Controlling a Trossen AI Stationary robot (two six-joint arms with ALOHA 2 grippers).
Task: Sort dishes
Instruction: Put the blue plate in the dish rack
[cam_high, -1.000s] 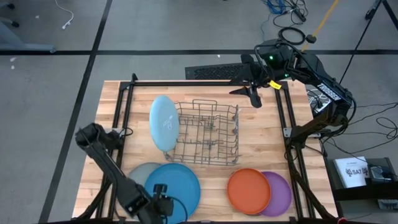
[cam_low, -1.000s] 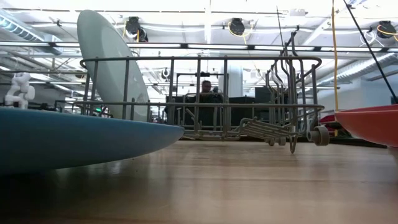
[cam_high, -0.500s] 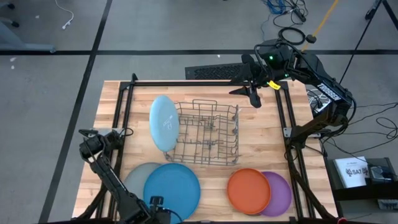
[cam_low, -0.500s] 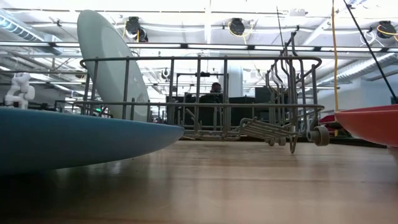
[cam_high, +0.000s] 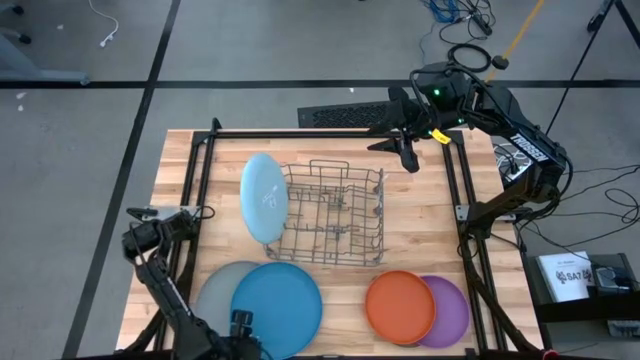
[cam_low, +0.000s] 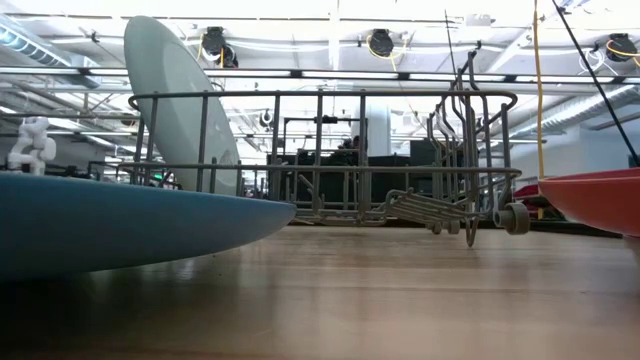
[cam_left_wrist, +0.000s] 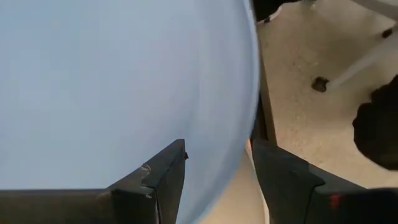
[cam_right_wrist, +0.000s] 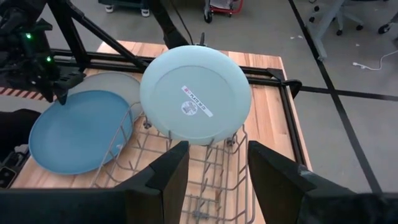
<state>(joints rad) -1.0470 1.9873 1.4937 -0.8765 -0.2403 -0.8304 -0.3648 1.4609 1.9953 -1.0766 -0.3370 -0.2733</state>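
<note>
Blue round flat plate (cam_high: 277, 308) on the desk's near edge is next: left gripper (cam_high: 241, 322), fingers (cam_left_wrist: 163, 176) open astride its rim, must close; right gripper (cam_high: 407, 152) waits open, empty.

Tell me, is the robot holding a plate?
Not yet. The open left gripper straddles the blue plate's near rim without pinching it; the right gripper hangs open and empty.

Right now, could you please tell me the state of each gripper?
Left gripper: open, its fingers either side of the blue plate's rim, not closed on it.
Right gripper: open and empty, raised behind the dish rack.
</note>
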